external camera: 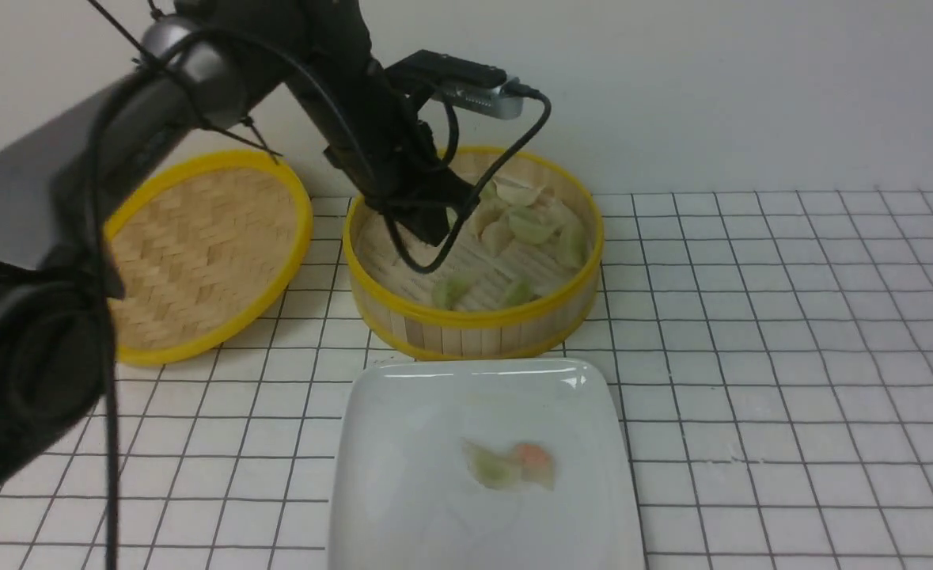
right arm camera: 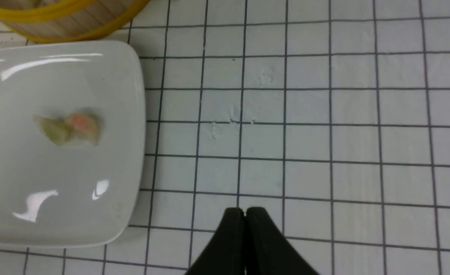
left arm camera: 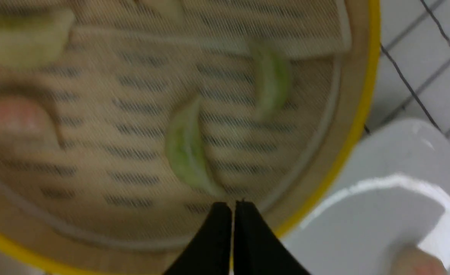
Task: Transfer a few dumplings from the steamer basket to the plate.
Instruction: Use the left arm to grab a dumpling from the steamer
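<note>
Green dumpling (left arm camera: 186,152) in steamer basket (left arm camera: 358,114) | just ahead of left fingers (left arm camera: 219,219), pressed together | long axis toward them | right fingers (right arm camera: 232,229) together, farther off

- Grid-lined white tabletop (external camera: 790,332): carries everything below.
- Round bamboo steamer basket with yellow rims (external camera: 474,321): stands mid-table, just behind the plate.
- Glossy white square plate with rounded corners (external camera: 403,443): lies in front of the basket, nearest the robot.
- Shallow woven bamboo lid with a yellow rim (external camera: 205,253): lies left of the basket, just beside it.
- Small crescent-shaped pale green dumplings (external camera: 525,226): crowd the back right of the basket floor; two more (external camera: 449,291) lie apart near its front wall.
- Pair of dumplings, one green and one pinkish-orange (external camera: 511,465): rests touching near the middle of the plate.
- Left gripper (external camera: 434,229): reaches down inside the basket, over its left half.
- Right gripper (right arm camera: 244,212): hangs above bare tabletop, right of the plate.
</note>
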### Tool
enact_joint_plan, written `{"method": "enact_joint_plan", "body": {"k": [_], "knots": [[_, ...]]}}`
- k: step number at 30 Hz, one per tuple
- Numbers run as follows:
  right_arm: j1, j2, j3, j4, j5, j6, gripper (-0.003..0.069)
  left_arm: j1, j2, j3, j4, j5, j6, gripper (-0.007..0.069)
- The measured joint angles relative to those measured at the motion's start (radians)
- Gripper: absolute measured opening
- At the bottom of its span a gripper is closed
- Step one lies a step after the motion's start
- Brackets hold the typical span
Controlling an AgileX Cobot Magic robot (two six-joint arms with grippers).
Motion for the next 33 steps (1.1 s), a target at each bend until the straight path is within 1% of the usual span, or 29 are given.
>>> {"method": "enact_joint_plan", "body": {"k": [1,2,3,4,5,7,9,10,12,15,17,20,21,24,25,31,33], "knots": [[0.000,0.008,0.000,0.013,-0.001,-0.003,-0.0008,0.000,0.032,-0.055,0.002,0.000,0.000,0.0008],[0.000,0.009,0.000,0.015,-0.001,-0.003,-0.0008,0.000,0.040,-0.066,0.002,0.000,-0.001,0.0013],[0.000,0.015,0.000,0.033,-0.003,-0.010,-0.0008,0.000,0.104,-0.149,0.004,0.000,-0.004,0.0041],[0.000,0.015,0.000,0.037,-0.004,-0.010,-0.0008,0.000,0.123,-0.172,0.005,0.000,-0.005,0.0059],[0.000,0.015,0.000,0.041,-0.006,-0.011,-0.0008,0.000,0.165,-0.215,0.011,0.001,-0.010,0.0101],[0.000,0.015,0.000,0.041,-0.009,-0.012,-0.0008,0.000,0.191,-0.231,0.019,0.002,-0.015,0.0152],[0.000,0.015,0.000,0.043,-0.009,-0.013,-0.0008,0.000,0.217,-0.236,0.032,0.003,-0.016,0.0242],[0.000,0.015,0.000,0.045,-0.009,-0.013,-0.0008,0.000,0.223,-0.236,0.037,0.005,-0.017,0.0267],[0.000,0.015,0.000,0.054,-0.009,-0.013,-0.0006,0.000,0.247,-0.236,0.052,0.006,-0.034,0.0348],[0.000,0.015,0.000,0.064,-0.009,-0.013,-0.0005,0.000,0.261,-0.236,0.054,0.006,-0.044,0.0384],[0.000,0.015,0.000,0.064,-0.009,-0.013,-0.0002,-0.004,0.267,-0.236,0.059,0.006,-0.050,0.0378],[0.000,0.015,0.000,0.065,-0.009,-0.014,-0.0001,-0.019,0.269,-0.236,0.079,0.006,-0.056,0.0311],[0.000,0.015,0.000,0.065,-0.009,-0.014,-0.0001,-0.021,0.269,-0.236,0.080,0.006,-0.056,0.0305],[0.000,0.015,0.000,0.073,-0.009,-0.014,-0.0001,-0.043,0.270,-0.226,0.096,0.006,-0.060,0.0157],[0.000,0.015,0.000,0.074,-0.009,-0.014,-0.0001,-0.048,0.270,-0.226,0.107,0.006,-0.068,0.0125],[0.000,0.015,0.000,0.077,0.015,-0.035,0.0000,-0.062,0.225,-0.189,0.138,0.006,-0.148,0.0120],[0.000,0.015,0.000,0.079,0.024,-0.040,0.0000,-0.062,0.202,-0.166,0.141,0.006,-0.156,0.0119]]}}
